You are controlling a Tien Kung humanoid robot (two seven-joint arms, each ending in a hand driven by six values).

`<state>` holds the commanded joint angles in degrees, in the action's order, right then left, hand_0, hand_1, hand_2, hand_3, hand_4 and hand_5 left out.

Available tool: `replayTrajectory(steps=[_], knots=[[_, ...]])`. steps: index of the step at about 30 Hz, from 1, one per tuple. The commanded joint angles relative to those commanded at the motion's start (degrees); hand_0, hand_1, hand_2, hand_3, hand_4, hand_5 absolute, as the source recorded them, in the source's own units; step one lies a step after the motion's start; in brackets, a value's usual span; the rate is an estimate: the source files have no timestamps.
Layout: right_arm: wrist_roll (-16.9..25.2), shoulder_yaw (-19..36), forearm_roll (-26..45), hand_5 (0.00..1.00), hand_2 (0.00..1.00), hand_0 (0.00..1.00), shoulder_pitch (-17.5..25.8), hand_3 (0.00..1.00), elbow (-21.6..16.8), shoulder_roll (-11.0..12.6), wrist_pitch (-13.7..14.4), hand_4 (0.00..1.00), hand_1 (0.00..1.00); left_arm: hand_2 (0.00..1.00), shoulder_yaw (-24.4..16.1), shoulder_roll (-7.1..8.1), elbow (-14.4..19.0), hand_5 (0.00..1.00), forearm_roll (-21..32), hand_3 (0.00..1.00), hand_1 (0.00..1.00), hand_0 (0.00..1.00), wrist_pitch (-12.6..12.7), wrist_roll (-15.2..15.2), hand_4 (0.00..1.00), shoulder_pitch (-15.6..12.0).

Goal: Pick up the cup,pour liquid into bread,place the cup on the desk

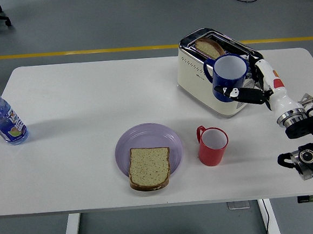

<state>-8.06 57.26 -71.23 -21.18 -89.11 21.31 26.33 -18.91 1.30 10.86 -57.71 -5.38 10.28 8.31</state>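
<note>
Right hand (pixel 250 90), fingers clamped round blue plastic cup (pixel 228 76) just beside cream toaster (pixel 207 69) — risk: clipping toaster, knocking red mug (pixel 213 145) on set-down.

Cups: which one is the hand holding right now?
The blue cup, gripped by the right hand in front of the toaster; the red cup stands on the table.
</note>
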Motion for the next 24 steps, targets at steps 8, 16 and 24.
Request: replayTrajectory(steps=[8, 16, 24], knots=[[-2.79, 5.00, 0.00, 0.002, 0.535, 0.517, 4.39, 0.566, -1.28, 1.82, -4.46, 0.624, 0.417, 0.736, -0.13, 0.04, 0.02, 0.998, -0.11, 0.627, 0.735, 0.668, 0.13, 0.03, 0.394, 0.10], [-1.82, 9.92, -0.04, 0.002, 0.536, 0.514, 10.29, 0.567, -1.52, 1.51, -4.15, 0.633, 0.415, 0.737, -0.08, 0.03, 0.01, 0.998, -0.25, 0.628, 0.734, 0.668, 0.15, 0.02, 0.394, 0.16], [0.43, 13.44, 0.52, 0.002, 0.535, 0.513, 14.55, 0.566, 0.42, 0.39, -3.15, 0.645, 0.413, 0.737, 0.04, 0.00, -0.02, 0.998, -0.39, 0.627, 0.734, 0.668, 0.23, -0.05, 0.393, 0.20]])
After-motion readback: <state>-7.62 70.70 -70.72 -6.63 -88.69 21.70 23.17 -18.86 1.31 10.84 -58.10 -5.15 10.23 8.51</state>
